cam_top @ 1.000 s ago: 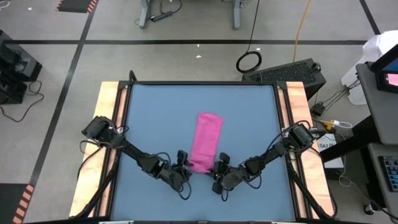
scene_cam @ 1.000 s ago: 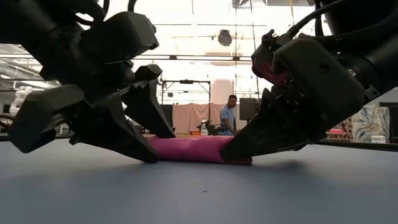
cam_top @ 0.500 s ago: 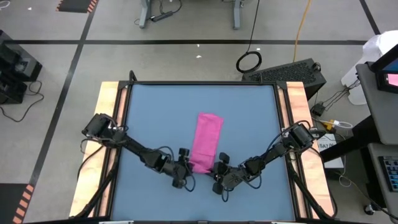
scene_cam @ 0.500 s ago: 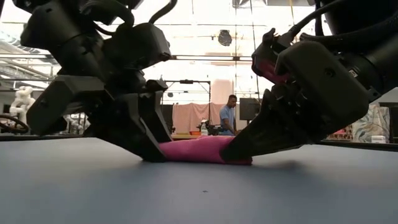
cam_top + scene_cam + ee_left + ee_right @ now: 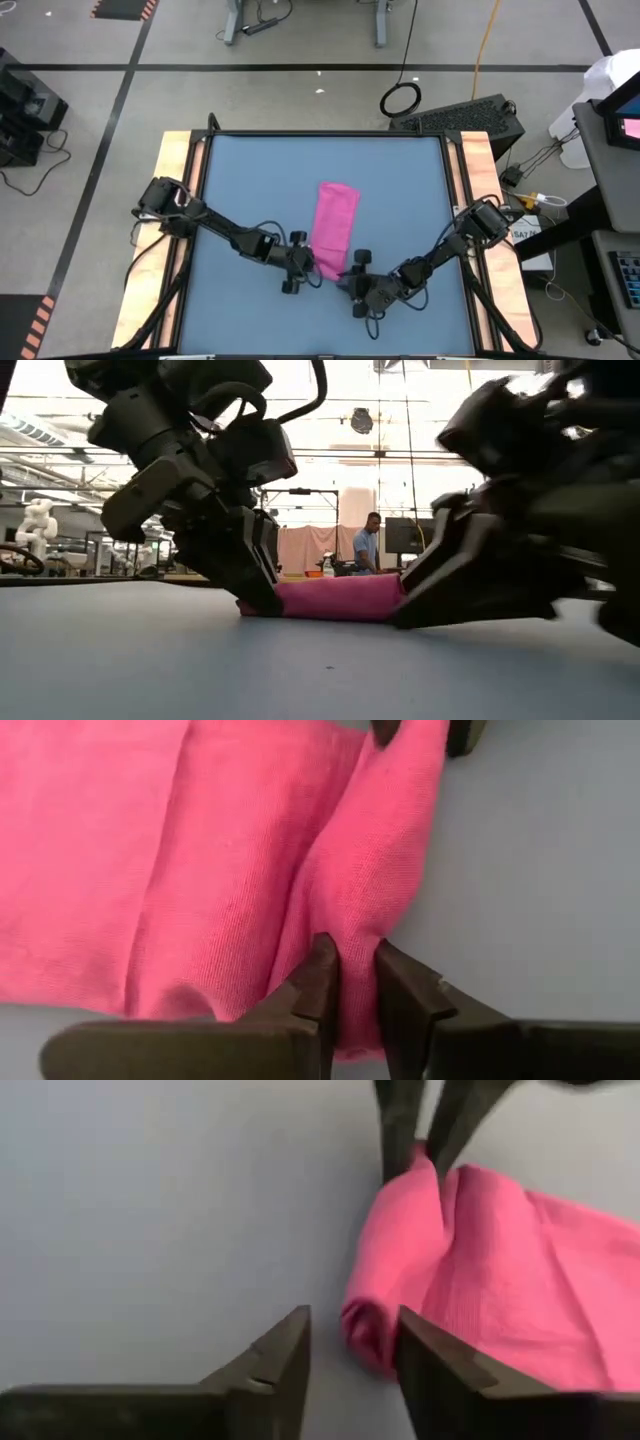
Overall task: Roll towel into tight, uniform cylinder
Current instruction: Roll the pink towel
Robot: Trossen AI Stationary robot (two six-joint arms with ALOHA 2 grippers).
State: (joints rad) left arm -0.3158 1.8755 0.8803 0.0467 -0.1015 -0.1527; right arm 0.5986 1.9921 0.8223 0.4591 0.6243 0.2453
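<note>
I have the towel lying as a long folded pink strip on the blue bench, running away from the arms, with its near end curled into a small roll that sits between my 2 hands. My left hand is down at the left side of that near end, and in the left wrist view its 2 fingers stand narrow with a fold of the pink cloth pinched between them, so it is holding the towel's rolled edge. My right hand is low on the bench just beside the near right corner; in the right wrist view its fingers stand apart with bare bench between them and the roll's end just ahead, touching nothing that I can see. In the low view the left hand presses at the cloth's left end and the right hand sits at its right end, the pink bundle lying flat between them. A person stands far behind the bench.
</note>
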